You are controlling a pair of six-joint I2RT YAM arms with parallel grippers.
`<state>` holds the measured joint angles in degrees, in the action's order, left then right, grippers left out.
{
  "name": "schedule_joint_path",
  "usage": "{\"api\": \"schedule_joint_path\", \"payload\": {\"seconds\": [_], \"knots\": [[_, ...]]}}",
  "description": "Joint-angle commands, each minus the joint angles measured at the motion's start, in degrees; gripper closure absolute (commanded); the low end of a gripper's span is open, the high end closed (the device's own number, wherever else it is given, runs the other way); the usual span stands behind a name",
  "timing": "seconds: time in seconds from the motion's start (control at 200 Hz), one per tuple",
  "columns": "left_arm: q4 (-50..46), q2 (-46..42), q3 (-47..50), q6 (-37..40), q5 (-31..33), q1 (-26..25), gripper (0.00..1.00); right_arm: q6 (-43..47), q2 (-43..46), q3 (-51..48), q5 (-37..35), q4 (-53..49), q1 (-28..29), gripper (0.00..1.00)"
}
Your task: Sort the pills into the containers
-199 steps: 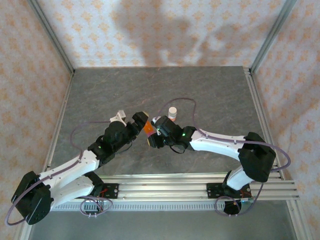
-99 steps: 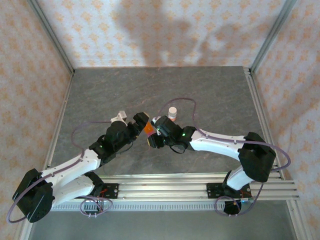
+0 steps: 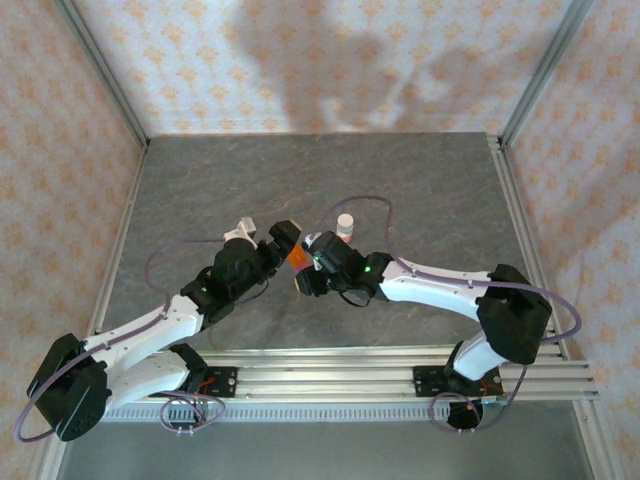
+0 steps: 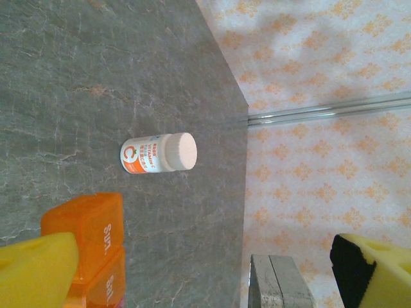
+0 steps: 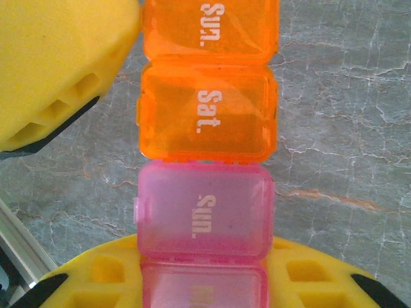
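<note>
We are barely getting started, it seems: our right gripper (image 3: 303, 272) is clamping the pink end of the containers (image 5: 205, 160) at mid-table, our left gripper (image 3: 262, 236) is gaping wide beside the orange end, and the bottle (image 4: 158, 153) is standing capped just behind, with no pills showing

White shells over the long links of the left arm (image 3: 140, 340) and right arm (image 3: 440, 288), with bulky black housings at the joints. Thin lilac cables (image 3: 360, 202) looped loosely alongside. Small green light (image 3: 367, 268) near the right wrist. Yellow fingers (image 5: 61, 64), moulded with square pockets, black at the back.
</note>
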<state>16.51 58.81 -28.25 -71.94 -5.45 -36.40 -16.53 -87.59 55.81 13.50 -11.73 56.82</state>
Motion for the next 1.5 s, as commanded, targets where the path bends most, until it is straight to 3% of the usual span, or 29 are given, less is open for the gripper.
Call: {"api": "schedule_joint_path", "payload": {"seconds": [0.0,0.4,1.496], "knots": [[2.62,0.76,-1.46,1.23,0.59,-0.75,0.0,-0.16,0.99,1.24,-0.02,1.54,0.06,0.73],[-3.74,-1.42,-1.46,2.33,4.03,-1.22,0.0,-0.16,1.02,1.16,-0.68,1.53,0.11,0.73],[0.17,1.4,-4.35,2.25,2.56,-1.96,0.0,-0.26,-1.12,0.48,-0.25,2.56,0.08,0.74]]}}
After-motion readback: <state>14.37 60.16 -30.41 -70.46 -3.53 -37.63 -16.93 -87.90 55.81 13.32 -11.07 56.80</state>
